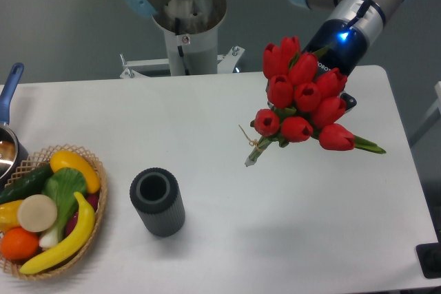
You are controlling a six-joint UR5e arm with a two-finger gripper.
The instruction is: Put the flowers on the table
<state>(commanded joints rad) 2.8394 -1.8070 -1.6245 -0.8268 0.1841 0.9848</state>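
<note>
The flowers are held tilted above the desk, near its far right corner, stem ends pointing down toward the middle. The pincer is mostly hidden behind the blooms, but it holds the bouquet. A dark ribbed vase is seen upright left of centre, and a wicker basket of produce at the near left corner.
</note>
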